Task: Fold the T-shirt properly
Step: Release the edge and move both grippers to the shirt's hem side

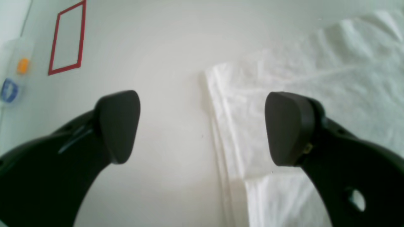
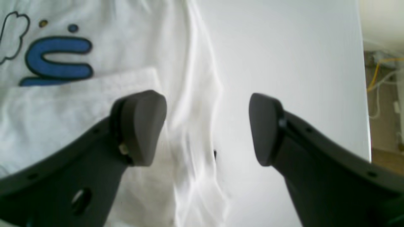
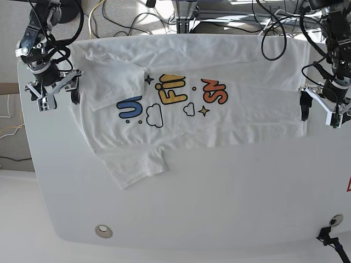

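The white T-shirt (image 3: 219, 115) lies spread print-up across the back of the table, with blue, yellow and orange letters, clouds and stars. One sleeve is folded in over the chest (image 3: 109, 82). The other sleeve (image 3: 137, 167) sticks out toward the front. My right gripper (image 3: 57, 98) hovers open at the shirt's left end; its wrist view has the blue letter (image 2: 56, 60) and the folded flap (image 2: 79, 104) beside the left finger (image 2: 142, 126). My left gripper (image 3: 319, 115) stands open at the shirt's hem end, straddling the cloth edge (image 1: 227, 132). Nothing sits between either pair of fingers.
The white table (image 3: 219, 208) has a round fitting (image 3: 102, 231) near its front left. A red tape rectangle (image 1: 68, 37) marks the surface beyond the left gripper, with blue and orange stickers (image 1: 9, 90) beside it. Cables (image 3: 274, 33) run behind the back edge.
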`<state>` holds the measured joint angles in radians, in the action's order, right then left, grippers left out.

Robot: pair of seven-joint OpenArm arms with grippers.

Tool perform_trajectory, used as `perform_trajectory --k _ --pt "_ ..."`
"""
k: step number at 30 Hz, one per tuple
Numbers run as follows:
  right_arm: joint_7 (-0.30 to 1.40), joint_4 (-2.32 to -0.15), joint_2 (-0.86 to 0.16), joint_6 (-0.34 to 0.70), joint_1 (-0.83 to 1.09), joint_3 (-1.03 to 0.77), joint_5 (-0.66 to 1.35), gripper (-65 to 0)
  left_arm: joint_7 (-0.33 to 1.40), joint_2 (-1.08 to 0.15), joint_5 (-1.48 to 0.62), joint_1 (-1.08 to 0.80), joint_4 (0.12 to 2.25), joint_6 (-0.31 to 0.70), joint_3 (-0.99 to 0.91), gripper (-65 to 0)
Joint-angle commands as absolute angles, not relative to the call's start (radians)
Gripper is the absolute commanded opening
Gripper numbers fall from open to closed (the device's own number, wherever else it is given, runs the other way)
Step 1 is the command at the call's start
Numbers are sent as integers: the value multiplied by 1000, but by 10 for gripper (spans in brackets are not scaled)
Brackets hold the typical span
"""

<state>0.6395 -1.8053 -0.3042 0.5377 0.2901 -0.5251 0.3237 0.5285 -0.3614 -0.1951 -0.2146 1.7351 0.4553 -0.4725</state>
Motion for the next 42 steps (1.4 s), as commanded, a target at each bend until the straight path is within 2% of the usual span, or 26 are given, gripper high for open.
perform_trajectory --k 1,7,12,19,25,26,31,36,38,42 --pt "641 -1807 -320 526 252 -510 331 -216 529 -381 -199 -154 1658 446 -452 -58" --pt "659 -1672 -320 522 108 -463 331 -218 542 -381 -199 64 1349 446 -386 -58" --pt "653 -1621 -320 522 87 -463 331 -218 541 -381 -200 173 1165 446 -344 -58" --pt "653 -1620 -318 526 84 -464 331 -218 435 -381 -199 217 967 446 -277 -58" --pt "653 -1620 -318 526 82 -464 331 -219 427 -381 -203 203 957 446 -216 -64" --pt "653 -1620 -317 526 82 -464 331 -219 427 -381 -203 196 957 446 -214 -90" --pt "653 -1620 -317 526 77 -464 331 -219 430 -380 -203 191 957 446 -214 -355" --pt "653 -1607 -317 524 56 -463 331 -219 430 -380 -200 189 957 446 -214 -534" --pt "651 -1577 -317 522 15 -461 331 -219 430 -380 -200 189 957 446 -214 -572" --pt "634 -1454 -318 519 -94 -423 331 -219 430 -380 -200 189 957 446 -214 -577"
